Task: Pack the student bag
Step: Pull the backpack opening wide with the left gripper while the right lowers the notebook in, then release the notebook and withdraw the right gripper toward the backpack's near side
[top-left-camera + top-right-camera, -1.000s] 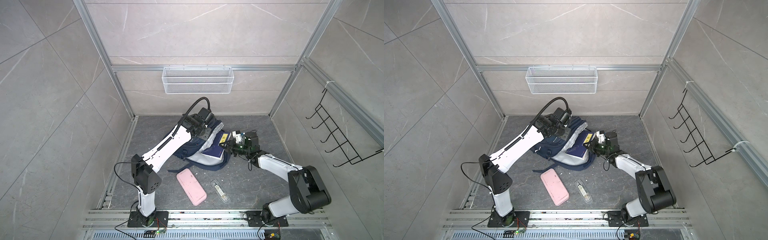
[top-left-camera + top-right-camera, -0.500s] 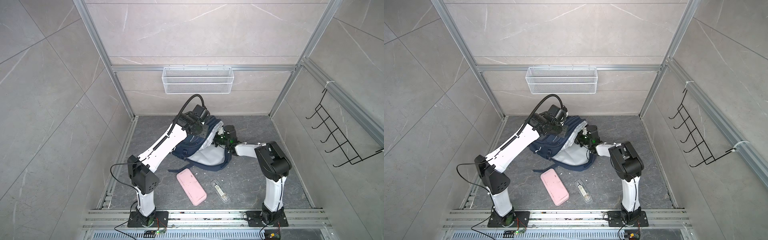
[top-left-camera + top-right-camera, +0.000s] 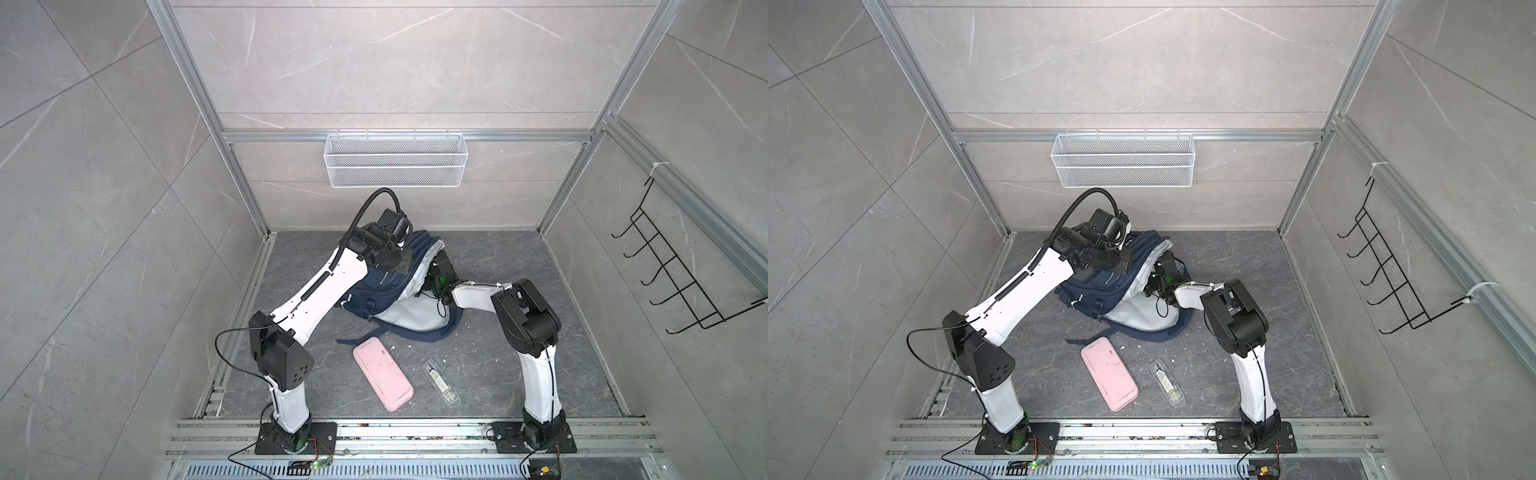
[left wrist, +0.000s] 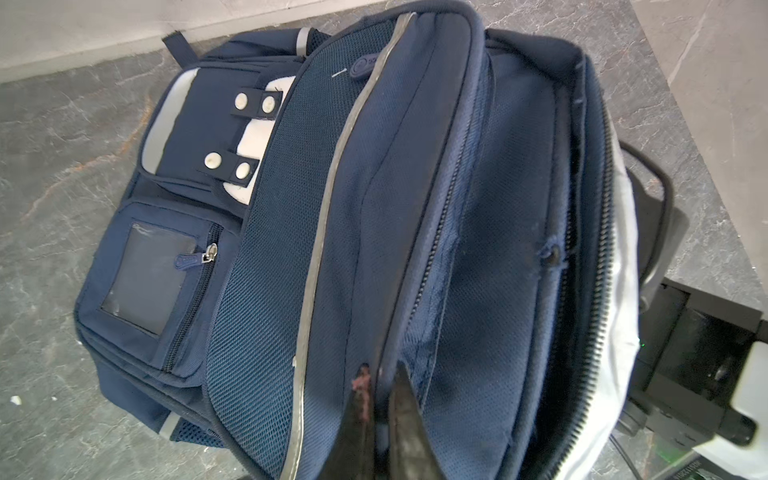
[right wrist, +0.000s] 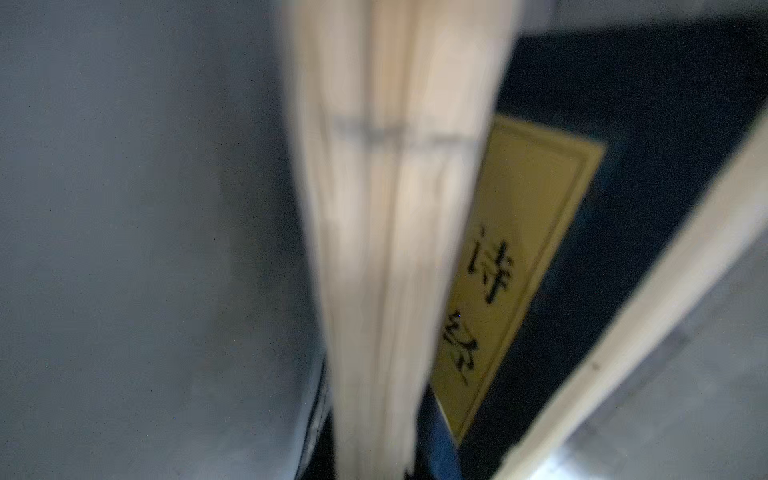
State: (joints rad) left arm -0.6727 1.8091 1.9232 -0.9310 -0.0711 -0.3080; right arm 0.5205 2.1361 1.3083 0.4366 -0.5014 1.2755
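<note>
**One student bag [image 3: 376,291], mouth held wide**

At the far middle of the surface [image 3: 511,266], the student bag gapes rightward. The left claw [image 4: 380,376] pinches its flap [image 4: 357,199] tight; the right claw [image 3: 434,272] is buried in the mouth beside a book [image 5: 395,216], its spread impossible to tell. Best: hold the flap high, slide the book flat along the lining [image 3: 415,318].

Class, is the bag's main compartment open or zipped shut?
Open: the left gripper holds one side of the bag up; its grey lining shows.
</note>
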